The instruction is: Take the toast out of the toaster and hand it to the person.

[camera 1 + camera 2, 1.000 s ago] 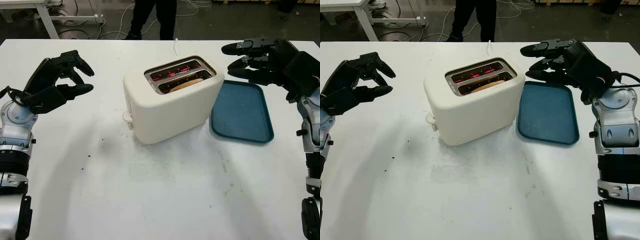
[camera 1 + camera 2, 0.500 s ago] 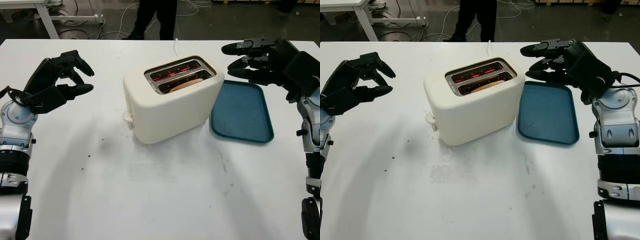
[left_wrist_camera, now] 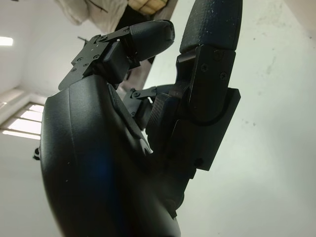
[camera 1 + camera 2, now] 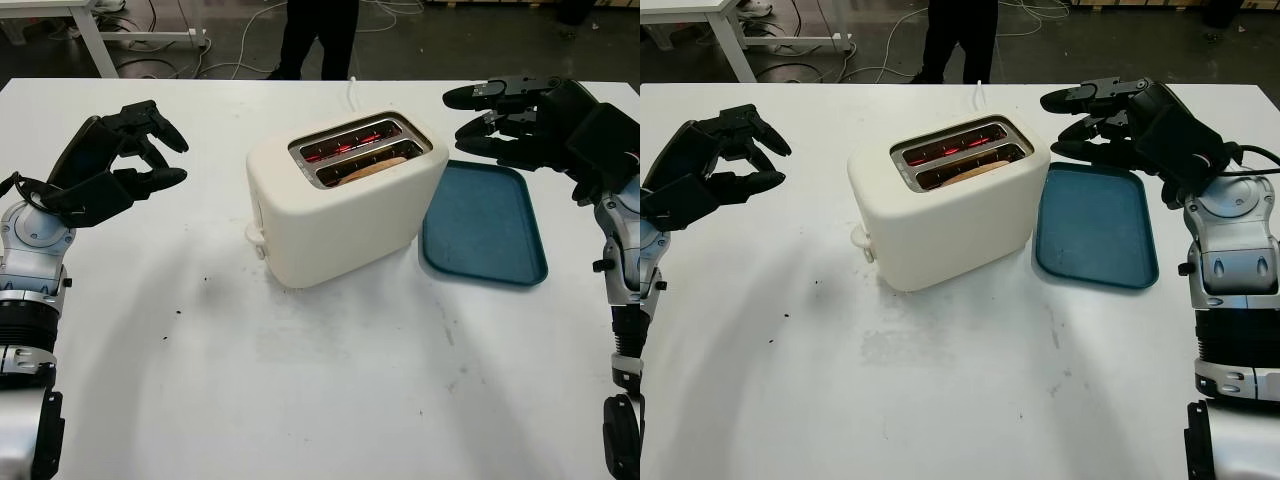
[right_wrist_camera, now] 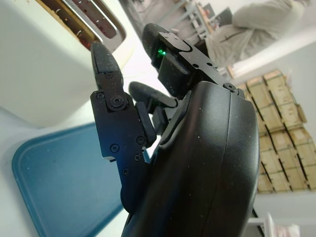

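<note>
Hovering empty, right hand [image 4: 500, 120] and left hand [image 4: 125, 165] flank the toaster [image 4: 345, 195] holding toast [image 4: 375, 168].

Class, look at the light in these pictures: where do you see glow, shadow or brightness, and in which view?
Left eye view: red glow inside the toaster slots beside the toast; soft shadows on the table below the left hand. Left wrist view: bright ceiling lights behind the dark hand shell. Right wrist view: the right hand is dark against the blue tray.
</note>
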You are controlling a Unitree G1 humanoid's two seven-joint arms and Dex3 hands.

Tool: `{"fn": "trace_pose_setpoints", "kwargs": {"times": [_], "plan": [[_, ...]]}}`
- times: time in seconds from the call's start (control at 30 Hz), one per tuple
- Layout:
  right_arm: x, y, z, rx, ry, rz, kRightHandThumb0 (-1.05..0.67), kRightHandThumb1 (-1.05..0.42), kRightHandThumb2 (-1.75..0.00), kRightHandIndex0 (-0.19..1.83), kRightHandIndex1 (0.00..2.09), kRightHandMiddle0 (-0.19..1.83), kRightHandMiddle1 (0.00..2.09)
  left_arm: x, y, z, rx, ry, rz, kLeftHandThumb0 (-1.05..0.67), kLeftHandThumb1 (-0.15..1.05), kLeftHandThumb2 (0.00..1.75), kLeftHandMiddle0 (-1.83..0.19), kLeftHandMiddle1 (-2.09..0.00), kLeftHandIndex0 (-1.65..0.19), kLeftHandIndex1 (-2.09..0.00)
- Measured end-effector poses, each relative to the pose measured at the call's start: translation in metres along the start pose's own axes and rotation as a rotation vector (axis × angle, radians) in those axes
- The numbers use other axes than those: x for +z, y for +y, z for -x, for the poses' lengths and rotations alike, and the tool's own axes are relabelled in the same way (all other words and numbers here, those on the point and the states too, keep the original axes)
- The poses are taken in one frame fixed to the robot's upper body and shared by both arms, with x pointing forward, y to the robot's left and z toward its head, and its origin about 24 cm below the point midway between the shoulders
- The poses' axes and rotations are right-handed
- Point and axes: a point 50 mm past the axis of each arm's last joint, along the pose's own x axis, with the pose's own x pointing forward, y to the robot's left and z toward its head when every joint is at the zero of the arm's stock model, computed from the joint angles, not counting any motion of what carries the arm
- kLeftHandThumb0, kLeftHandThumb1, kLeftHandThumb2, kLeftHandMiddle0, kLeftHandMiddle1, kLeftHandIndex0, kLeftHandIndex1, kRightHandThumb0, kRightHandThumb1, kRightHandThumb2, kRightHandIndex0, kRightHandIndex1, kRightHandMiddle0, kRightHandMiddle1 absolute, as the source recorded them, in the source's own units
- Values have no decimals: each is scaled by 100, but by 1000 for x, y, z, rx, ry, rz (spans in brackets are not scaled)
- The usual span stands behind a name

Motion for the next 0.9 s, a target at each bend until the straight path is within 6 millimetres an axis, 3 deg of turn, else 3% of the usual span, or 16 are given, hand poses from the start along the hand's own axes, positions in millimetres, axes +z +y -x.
{"fn": "trace_pose_setpoints", "kwargs": {"times": [0.9], "plan": [[0, 0, 0, 0, 0, 0, -38, -85, 0, 41, 96, 77, 5, 0, 0, 0, 0, -2, 0, -105, 92, 24, -63, -135, -46, -134]]}}
